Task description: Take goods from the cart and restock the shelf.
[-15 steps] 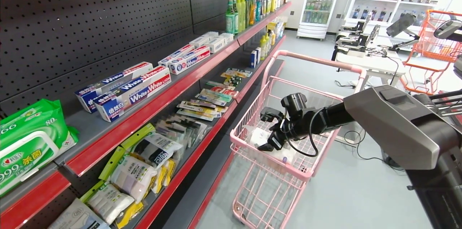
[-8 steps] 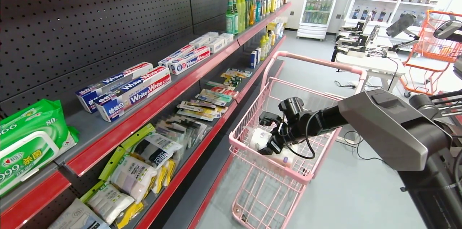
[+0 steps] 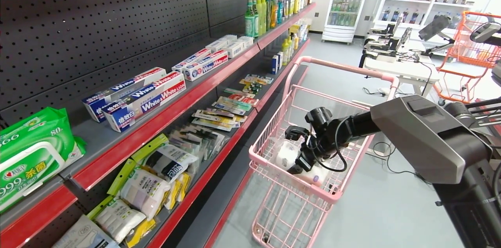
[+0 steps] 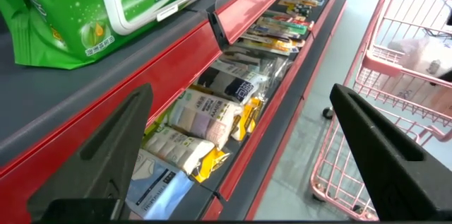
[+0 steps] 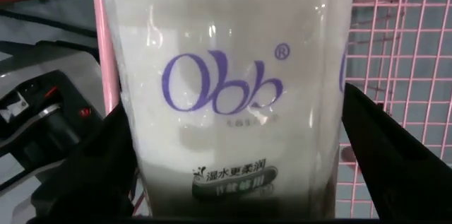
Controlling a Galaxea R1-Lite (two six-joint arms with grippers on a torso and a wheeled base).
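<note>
**A:** Head view first: what's new?

**B:** Over the last second the right gripper (image 3: pixel 294 151) has sunk lower into the pink cart (image 3: pixel 274 166). It now sits around the white wet-wipes pack (image 3: pixel 282 157) lying in the basket. I'd say the pick is just starting, and this pack hasn't reached the shelf (image 3: pixel 164 117) yet

**A:** Left wrist view?

**B:** This one adds the other arm. The left gripper (image 4: pixel 241 90) hangs beside the shelf with its fingers spread and nothing in them. It is near the green wet-wipes pack (image 4: pixel 85 12) on the top board, with the cart farther off

**A:** And the right wrist view?

**B:** From the head the finger spacing is hard to read, but close up it's plain. The white pack stands between the fingers (image 5: pixel 85 174), which are wide apart at its flanks. As far as I can judge, they're not yet clamped on it
</note>
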